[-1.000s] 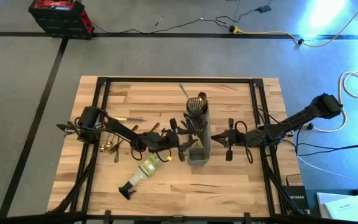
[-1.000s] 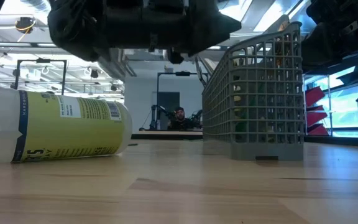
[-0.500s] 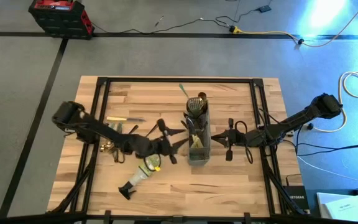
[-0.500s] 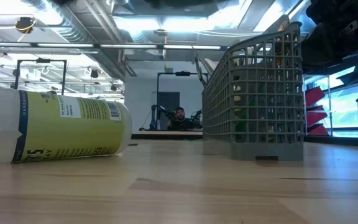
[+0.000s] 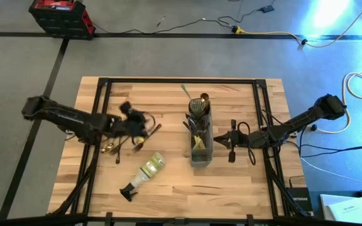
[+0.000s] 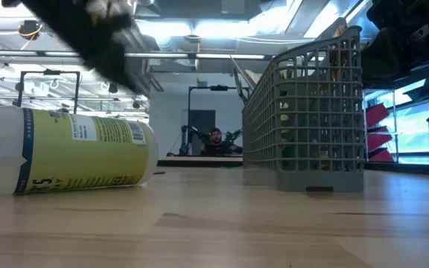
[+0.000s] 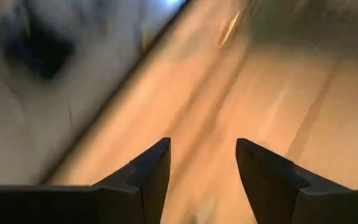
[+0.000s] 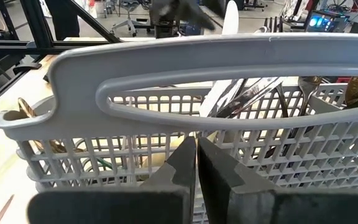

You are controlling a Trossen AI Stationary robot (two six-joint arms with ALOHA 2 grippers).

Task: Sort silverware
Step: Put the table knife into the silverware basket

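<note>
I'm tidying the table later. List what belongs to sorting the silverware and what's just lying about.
For the job:
- loose gold and dark silverware on the wood
- silverware standing in the grey mesh caddy
- left pincer, open and empty

Lying about:
- clear spray bottle with black nozzle, on its side

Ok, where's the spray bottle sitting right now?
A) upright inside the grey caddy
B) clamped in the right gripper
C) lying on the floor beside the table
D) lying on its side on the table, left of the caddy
D: in the high view the spray bottle lies flat on the wooden table, left of the grey caddy, and neither gripper is touching it.
</note>
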